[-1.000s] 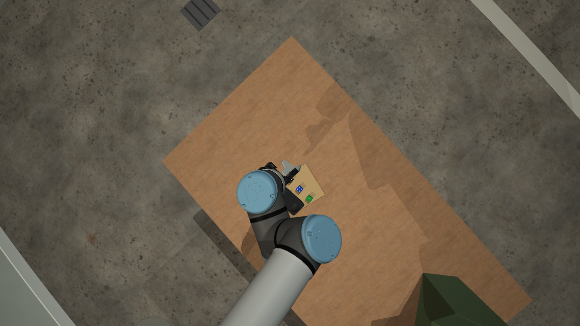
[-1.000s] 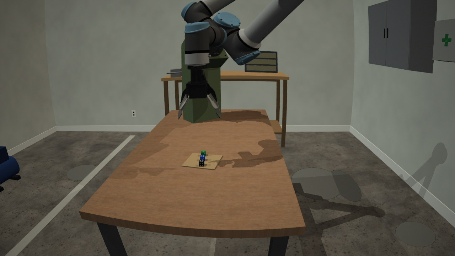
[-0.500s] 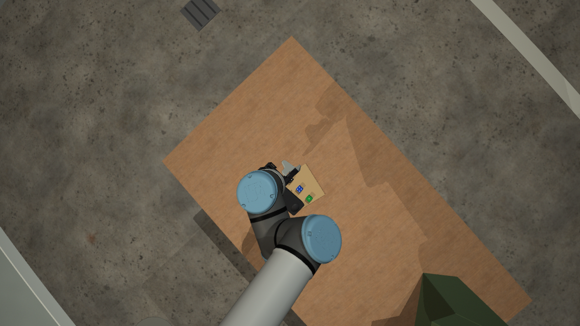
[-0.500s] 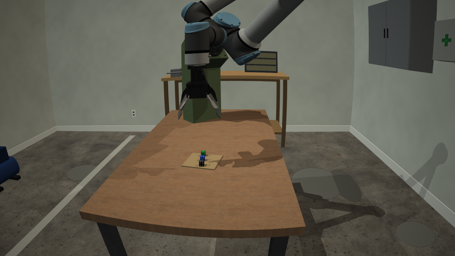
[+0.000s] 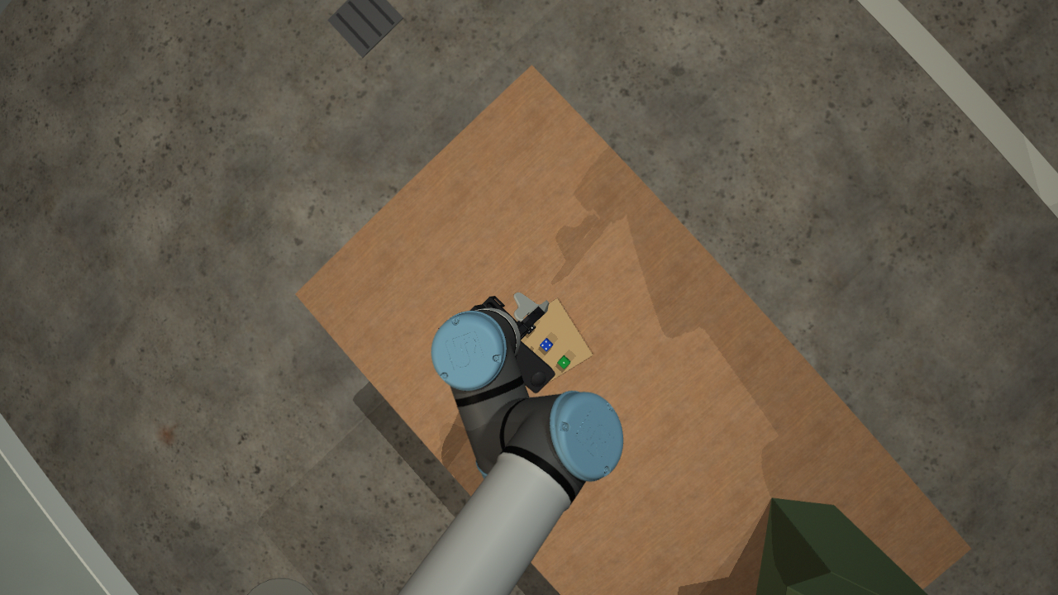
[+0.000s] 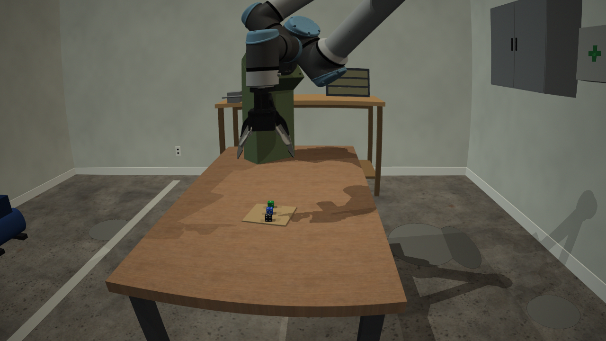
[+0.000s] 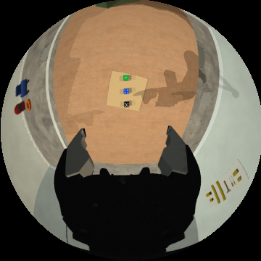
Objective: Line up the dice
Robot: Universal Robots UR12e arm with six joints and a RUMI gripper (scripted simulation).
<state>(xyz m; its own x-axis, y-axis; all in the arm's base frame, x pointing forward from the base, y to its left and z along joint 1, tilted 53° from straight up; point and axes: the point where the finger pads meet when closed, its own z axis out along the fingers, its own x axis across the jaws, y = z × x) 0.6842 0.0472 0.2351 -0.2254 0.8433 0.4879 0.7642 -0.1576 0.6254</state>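
Gripper: our gripper (image 6: 265, 144) hangs high above the bench (image 6: 237, 271), jaws spread wide with nothing between them; we judge it sits this far up so every die stays unobstructed.
Mat: the tan mat (image 6: 254, 217) lies flat near the middle of the bench and carries all three dice; from the wrist view each die appears to sit fully inside its border.
Black die: the black die (image 6: 267, 217) is the nearest of the row in the exterior view, so farthest from the base; its pips are too small for us to count.
Blue die: the blue die (image 6: 269, 209) sits in the middle, just apart from its neighbours; from the top view we read about four pips.
Green die: the green die (image 6: 271, 203) stands at the far end, closest to the base, showing what looks like one pip.
Line: in the wrist view the three centres run in one straight column pointing away from the olive pedestal (image 6: 271, 148), which we take as deliberate alignment with the base.
Progress: we judge the arrangement likely finished, provided the black die carries the highest number.
Containers: no bins or trays appear on the bench; the mat is the only holder.
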